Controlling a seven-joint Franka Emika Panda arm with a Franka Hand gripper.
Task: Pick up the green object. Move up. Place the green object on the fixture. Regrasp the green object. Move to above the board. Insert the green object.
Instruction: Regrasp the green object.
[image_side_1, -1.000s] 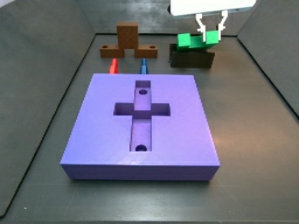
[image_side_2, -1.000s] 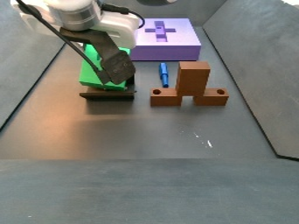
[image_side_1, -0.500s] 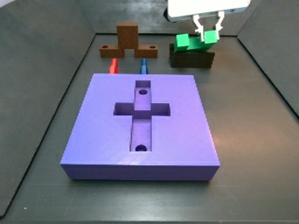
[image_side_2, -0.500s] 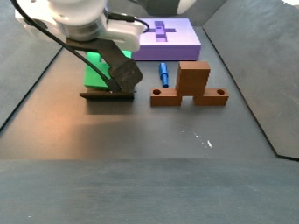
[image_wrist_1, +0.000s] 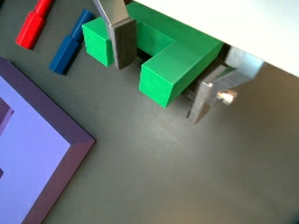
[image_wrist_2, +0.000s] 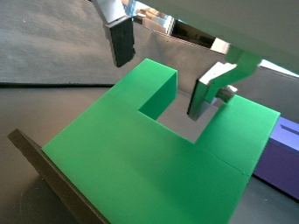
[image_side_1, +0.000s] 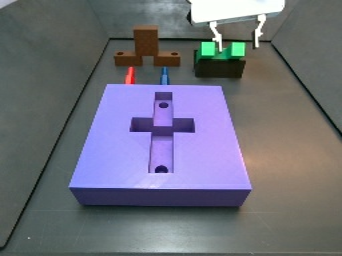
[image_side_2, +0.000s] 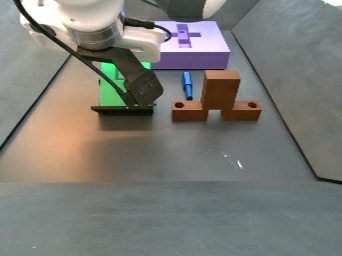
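The green object sits in the fixture, prongs up, in a side view. A wrist view shows the pincer open, fingers straddling one prong without touching.

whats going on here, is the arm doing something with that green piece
The green piece sits in the fixture at the far end of the floor. The gripper is just above it, open, with one finger in its notch and the other outside a prong, so it looks to be releasing the piece. The board is nearer, its cross recess empty. A brown stand and red and blue pegs lie beside it.
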